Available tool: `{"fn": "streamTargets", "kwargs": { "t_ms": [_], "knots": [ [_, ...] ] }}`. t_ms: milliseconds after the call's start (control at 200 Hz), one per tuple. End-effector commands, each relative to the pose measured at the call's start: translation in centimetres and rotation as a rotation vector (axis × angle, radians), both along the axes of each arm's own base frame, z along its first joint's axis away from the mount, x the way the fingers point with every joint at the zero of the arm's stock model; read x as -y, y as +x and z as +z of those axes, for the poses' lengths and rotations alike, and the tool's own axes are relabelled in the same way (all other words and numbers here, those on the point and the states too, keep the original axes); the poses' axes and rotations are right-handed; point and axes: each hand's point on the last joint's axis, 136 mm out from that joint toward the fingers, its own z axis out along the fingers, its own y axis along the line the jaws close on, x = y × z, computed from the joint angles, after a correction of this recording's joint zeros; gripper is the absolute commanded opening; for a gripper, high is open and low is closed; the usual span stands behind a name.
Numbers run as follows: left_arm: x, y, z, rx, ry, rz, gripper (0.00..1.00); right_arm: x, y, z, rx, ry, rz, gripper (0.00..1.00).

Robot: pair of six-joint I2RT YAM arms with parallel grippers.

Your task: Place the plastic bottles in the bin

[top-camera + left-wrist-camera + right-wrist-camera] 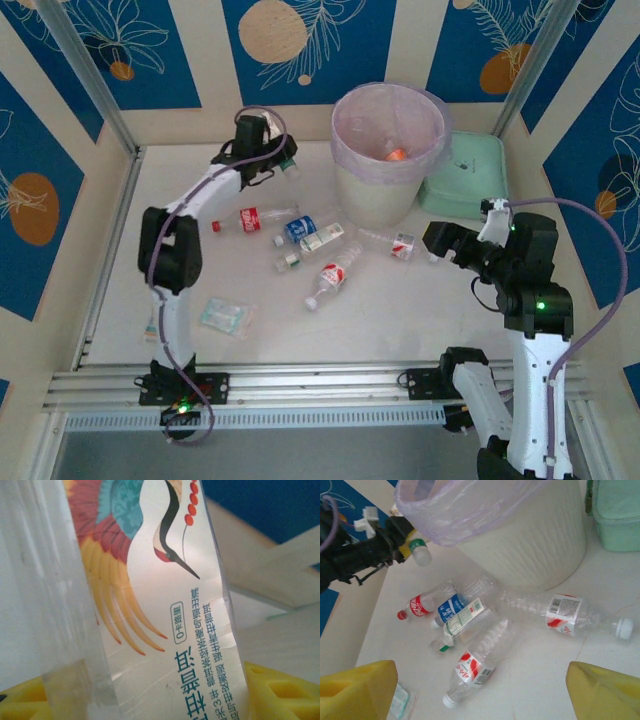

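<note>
My left gripper point(276, 157) is at the back of the table, left of the bin point(372, 195), and is shut on a clear plastic bottle point(165, 630) with a crane-print label. That bottle's clear bare end points down toward the table. Its label lies between my yellow fingers point(280, 692). My right gripper point(480, 672) hangs open above the table with nothing between its fingers. Below it lie several plastic bottles: red-labelled point(417, 605), blue-labelled point(451, 607), green-and-white point(465, 617), and two with red-and-white labels point(477, 662) point(565, 614). The bin, cream-white with a pale bag point(470, 510), holds something orange point(397, 154).
A mint-green square case point(465, 175) sits right of the bin against the back wall. A flat clear packet point(222, 316) lies near the left arm's base. Walls close in the table on the left, back and right.
</note>
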Motion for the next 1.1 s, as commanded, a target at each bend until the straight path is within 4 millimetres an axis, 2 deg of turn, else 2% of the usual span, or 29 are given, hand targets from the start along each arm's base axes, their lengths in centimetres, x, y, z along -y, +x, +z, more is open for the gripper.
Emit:
{"fn": "streamTargets", "kwargs": {
  "t_ms": [0,15,50,130,280,385,485,600,775,845,920,1096],
  "knots": [
    [0.1,-3.6,4.8,0.127,-0.032,-0.095,0.31,-1.1,-1.1,1.3,0.018,0.050,0.052,0.85],
    [0.1,-4.3,4.1,0.117,-0.037,-0.103,0.28,-1.3,-1.1,1.4,0.023,0.056,0.058,0.85],
    [0.1,-6.0,4.5,0.135,-0.060,-0.120,0.26,-1.7,-1.1,1.6,0.035,0.074,0.080,0.84],
    [-0.3,-10.0,3.7,0.137,-0.083,-0.147,0.17,-2.9,-1.1,2.3,0.058,0.134,0.134,0.83],
    [1.0,-17.4,2.8,0.159,-0.005,-0.241,0.15,-5.9,-0.3,2.9,0.049,0.229,0.253,0.82],
    [2.4,-21.9,2.2,0.184,0.048,-0.317,0.12,-8.3,0.7,1.7,0.024,0.182,0.310,0.83],
    [4.4,-25.6,1.8,0.213,0.042,-0.423,0.10,-11.4,1.4,0.4,-0.028,0.145,0.397,0.87],
    [6.9,-29.5,1.3,0.253,0.027,-0.571,0.11,-14.9,1.9,-0.9,-0.091,0.100,0.510,0.99],
    [10.0,-32.9,0.7,0.296,0.002,-0.734,0.11,-17.1,3.2,-1.9,-0.125,0.118,0.574,0.99],
    [11.2,-33.9,0.8,0.305,-0.005,-0.811,0.12,-17.8,3.5,-2.1,-0.116,0.144,0.604,1.00],
    [12.4,-34.9,1.6,0.325,-0.054,-0.888,0.14,-18.5,3.9,-2.5,-0.128,0.156,0.632,0.96],
    [13.6,-35.2,3.0,0.361,-0.122,-0.932,0.16,-18.2,5.0,-4.1,-0.159,0.143,0.589,0.92]
  ]
}}
